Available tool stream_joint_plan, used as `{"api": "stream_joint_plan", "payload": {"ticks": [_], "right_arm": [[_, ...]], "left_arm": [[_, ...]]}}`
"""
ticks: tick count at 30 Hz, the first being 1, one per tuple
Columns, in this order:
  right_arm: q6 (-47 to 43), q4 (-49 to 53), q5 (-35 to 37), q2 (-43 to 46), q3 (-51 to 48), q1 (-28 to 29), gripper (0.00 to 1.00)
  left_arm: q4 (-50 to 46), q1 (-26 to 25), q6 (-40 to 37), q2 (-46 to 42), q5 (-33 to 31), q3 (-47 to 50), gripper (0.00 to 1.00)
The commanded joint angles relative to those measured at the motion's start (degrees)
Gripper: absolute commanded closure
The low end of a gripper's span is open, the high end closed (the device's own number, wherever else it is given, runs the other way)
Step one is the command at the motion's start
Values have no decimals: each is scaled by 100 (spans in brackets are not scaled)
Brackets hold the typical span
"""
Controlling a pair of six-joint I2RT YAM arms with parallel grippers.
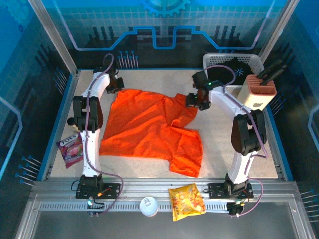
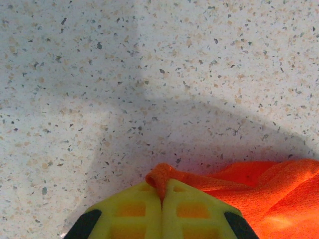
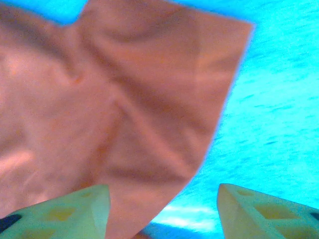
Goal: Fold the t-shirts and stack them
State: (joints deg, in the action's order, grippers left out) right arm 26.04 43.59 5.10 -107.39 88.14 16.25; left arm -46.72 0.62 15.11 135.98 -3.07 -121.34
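Note:
The orange t-shirt (image 1: pixel 149 132) lies spread and wrinkled across the middle of the table. My left gripper (image 1: pixel 115 84) is at its far left corner, shut on a pinched fold of the orange cloth (image 2: pixel 162 177) just above the speckled tabletop. My right gripper (image 1: pixel 199 99) hovers open over the shirt's far right corner, and the cloth (image 3: pixel 124 99) spreads below and between its two fingers (image 3: pixel 75 211). The black shirt with the pale-blue starburst (image 1: pixel 234 69) sits in the white basket (image 1: pixel 256 62) at the back right.
A tan block with a brown top (image 1: pixel 256 92) stands beside the basket. A pink snack packet (image 1: pixel 70 148) lies at the left edge. A yellow-orange snack bag (image 1: pixel 187 201) and a white cup (image 1: pixel 148 205) rest on the front rail.

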Motion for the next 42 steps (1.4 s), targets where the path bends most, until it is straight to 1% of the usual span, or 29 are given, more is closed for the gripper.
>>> {"api": "stream_joint_plan", "payload": {"ticks": [1, 3, 7, 11, 19, 25, 29, 31, 34, 38, 42], "right_arm": [[-247, 129, 74, -543, 446, -324, 43], [-252, 133, 71, -919, 795, -527, 46], [-169, 89, -33, -1536, 1280, -732, 49], [-84, 37, -39, -1954, 1603, -772, 51], [85, 41, -113, -2541, 1978, -773, 59], [148, -168, -135, -2503, 1616, -649, 60], [-23, -408, 62, -2309, 1437, -587, 60], [-280, -422, 141, -2250, 1552, -595, 59], [-902, -413, 356, -2128, 1802, -585, 58], [-1687, -439, 639, -1904, 1902, -596, 54], [-1875, -301, 446, -1864, 1886, -655, 50]], "left_arm": [[15, 43, 96, -230, 181, 93, 100], [22, 43, 106, -239, 193, 95, 100], [48, 43, 97, -255, 198, 141, 100], [54, 40, 72, -248, 184, 147, 100], [58, 41, 18, -239, 151, 171, 100], [104, 43, 0, -212, 144, 212, 100], [102, 43, -15, -199, 152, 205, 100], [102, 43, -25, -221, 144, 202, 100], [110, 52, -34, -260, 145, 212, 100], [180, 70, -28, -348, 158, 288, 100], [216, 87, -17, -371, 175, 328, 100]]}}
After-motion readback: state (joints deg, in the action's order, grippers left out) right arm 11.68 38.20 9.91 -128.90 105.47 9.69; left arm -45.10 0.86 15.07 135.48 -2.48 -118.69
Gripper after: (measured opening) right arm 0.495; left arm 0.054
